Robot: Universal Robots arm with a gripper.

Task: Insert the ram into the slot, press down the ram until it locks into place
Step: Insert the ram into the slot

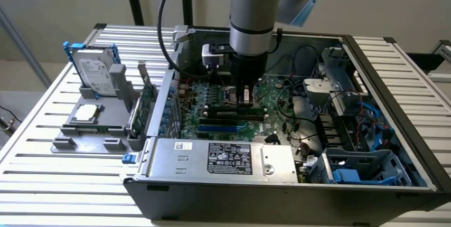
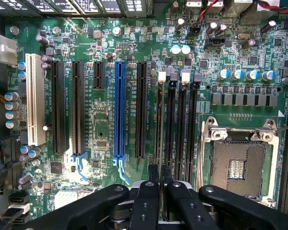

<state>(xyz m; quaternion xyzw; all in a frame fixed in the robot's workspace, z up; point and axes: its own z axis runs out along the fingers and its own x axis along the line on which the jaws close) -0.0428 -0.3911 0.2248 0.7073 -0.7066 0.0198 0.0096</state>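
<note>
Wrist view shows the end effector (image 2: pixel 160 173) narrowly closed on the ram (image 2: pixel 159 143), held edge-on between its jaws.

Straight above the slot (image 2: pixel 158 120) the case stands open, but the gripper (image 2: pixel 160 173) takes that column, its fingers clasped on the ram (image 1: pixel 229 112) standing in the slot. Beside the slot everything lies low: three like memory sockets (image 2: pixel 182 124) and the flat CPU socket (image 2: pixel 240 165) one way, a black expansion slot (image 2: pixel 141 110) and the blue slot (image 2: pixel 119 110) the other, with two upright capacitors (image 2: pixel 181 49) just past the slot's end. Farther from the slot the room closes, with the power supply (image 1: pixel 218 158) rising nearer the exterior camera, and loose black cables (image 1: pixel 296 126) and the drive cage (image 1: pixel 345 105) toward the exterior view's right.
</note>
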